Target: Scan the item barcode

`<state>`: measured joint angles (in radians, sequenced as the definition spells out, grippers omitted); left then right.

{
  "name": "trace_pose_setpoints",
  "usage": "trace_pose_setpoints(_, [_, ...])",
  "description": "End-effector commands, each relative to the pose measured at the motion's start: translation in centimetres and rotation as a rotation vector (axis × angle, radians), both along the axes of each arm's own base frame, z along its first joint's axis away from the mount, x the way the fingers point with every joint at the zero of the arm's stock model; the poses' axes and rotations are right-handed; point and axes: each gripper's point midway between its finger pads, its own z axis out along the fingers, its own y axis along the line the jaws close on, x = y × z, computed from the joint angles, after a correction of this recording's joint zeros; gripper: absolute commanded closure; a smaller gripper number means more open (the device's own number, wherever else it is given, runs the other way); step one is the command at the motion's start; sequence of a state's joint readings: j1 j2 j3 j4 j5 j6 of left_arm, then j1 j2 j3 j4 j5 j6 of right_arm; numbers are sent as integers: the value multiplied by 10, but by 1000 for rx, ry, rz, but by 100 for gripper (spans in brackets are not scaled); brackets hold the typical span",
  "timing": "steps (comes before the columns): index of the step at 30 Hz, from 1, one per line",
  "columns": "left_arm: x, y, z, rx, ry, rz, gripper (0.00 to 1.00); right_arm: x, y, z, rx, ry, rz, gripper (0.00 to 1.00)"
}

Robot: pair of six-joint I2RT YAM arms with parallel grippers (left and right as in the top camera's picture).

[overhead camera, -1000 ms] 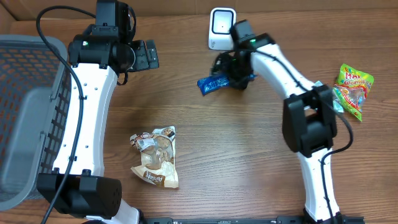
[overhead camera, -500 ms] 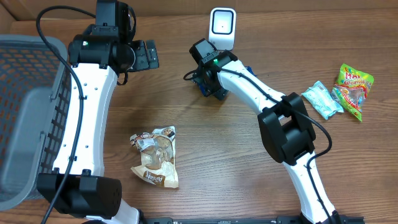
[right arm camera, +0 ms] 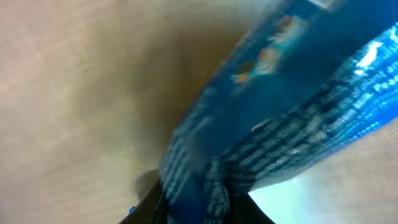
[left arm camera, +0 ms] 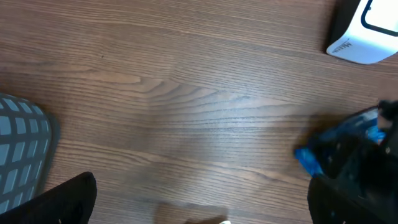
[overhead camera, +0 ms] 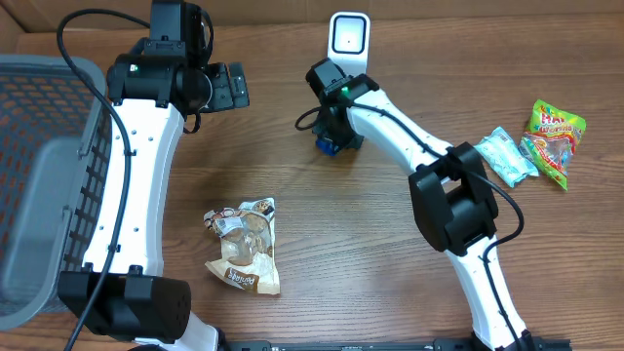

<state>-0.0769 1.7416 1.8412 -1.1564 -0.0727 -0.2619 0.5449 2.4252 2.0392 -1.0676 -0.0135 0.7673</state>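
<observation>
A gray basket (overhead camera: 58, 70) stands at the left edge of the wooden table (overhead camera: 341, 263). A brown snack bag (overhead camera: 244, 246) lies near the middle of the front. At the far right, a teal packet (overhead camera: 505, 156) lies touching a green candy bag (overhead camera: 554, 139).

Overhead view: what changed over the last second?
The right claw swung left, in front of the scanner, and closed on the blue packet. The left claw, open, the brown snack bag and the basket stayed put.
</observation>
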Motion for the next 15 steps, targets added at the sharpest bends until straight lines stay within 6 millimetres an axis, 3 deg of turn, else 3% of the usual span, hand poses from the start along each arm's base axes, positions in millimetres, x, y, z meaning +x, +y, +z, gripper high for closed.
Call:
trace_pose_setpoints(1, [4, 0, 8, 8, -23, -1, 0, -61, -6, -22, 91, 270, 334, 78])
trace_pose_setpoints(4, [4, 0, 8, 8, -23, -1, 0, -82, -26, -19, 64, 353, 507, 78])
trace_pose_setpoints(5, [4, 0, 8, 8, -23, -1, 0, -86, -31, -17, 65, 366, 562, 88])
trace_pose_setpoints(7, [4, 0, 8, 8, -23, -1, 0, -88, -35, -15, 74, 367, 650, 96])
trace_pose_setpoints(10, [4, 0, 8, 8, -23, -1, 0, -84, -26, -3, 134, 305, 757, 96])
trace_pose_setpoints(15, [4, 0, 8, 8, -23, -1, 0, -79, -7, 46, 251, 144, 1001, 96])
